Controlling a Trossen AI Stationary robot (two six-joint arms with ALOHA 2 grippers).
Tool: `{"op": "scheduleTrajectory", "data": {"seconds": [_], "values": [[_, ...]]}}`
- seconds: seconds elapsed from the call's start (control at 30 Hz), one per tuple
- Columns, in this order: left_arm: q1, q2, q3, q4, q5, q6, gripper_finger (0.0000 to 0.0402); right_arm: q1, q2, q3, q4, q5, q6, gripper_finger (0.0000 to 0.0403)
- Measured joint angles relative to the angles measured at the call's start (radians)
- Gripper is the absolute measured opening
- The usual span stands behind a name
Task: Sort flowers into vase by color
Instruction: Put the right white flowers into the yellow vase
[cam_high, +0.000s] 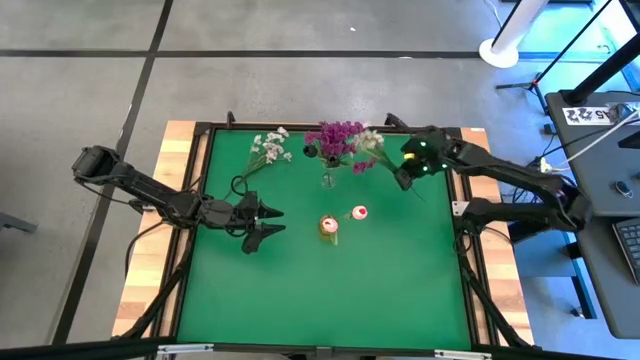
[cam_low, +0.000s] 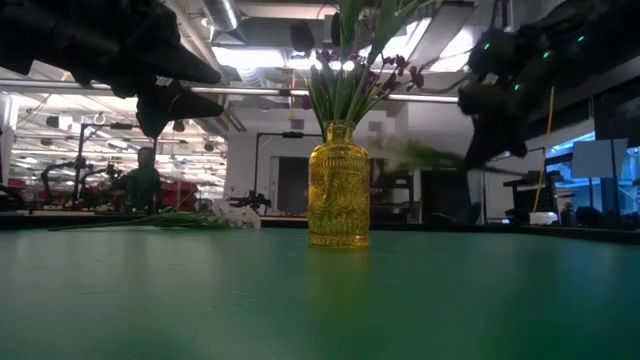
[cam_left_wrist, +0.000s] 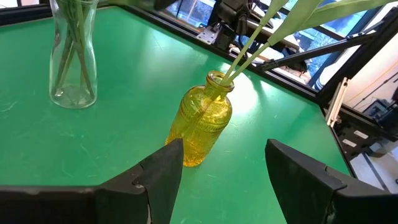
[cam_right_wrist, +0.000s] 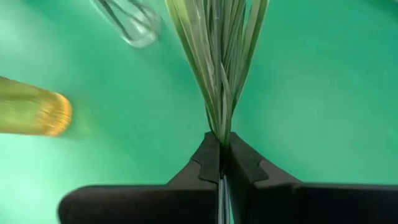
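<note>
Even overhead light falls on the green table (cam_high: 330, 280) with faint shadows, while the low view is backlit by ceiling strip lights (cam_low: 250, 55) — arms turn to silhouettes — and the right wrist view smears the yellow vase (cam_right_wrist: 31, 115).

Two dark jointed arms, green wrist lights

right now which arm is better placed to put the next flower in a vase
Right. The right gripper is already shut on a flower stem and sits just beside the clear vase holding the magenta flowers. The left gripper is open and empty, pointed at the yellow vase.
</note>
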Motion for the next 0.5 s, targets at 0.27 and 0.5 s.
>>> {"op": "scheduleTrajectory", "data": {"seconds": [0.27, 0.5], "values": [[0.000, 0.000, 0.000, 0.000, 0.000, 0.000, 0.0222, 0.000, -0.257, 0.001, -0.016, -0.028, 0.040, 0.0007], [0.000, 0.000, 0.000, 0.001, -0.022, -0.002, 0.0222, 0.000, -0.470, 0.002, 0.045, -0.132, 0.068, 0.0010]]}}
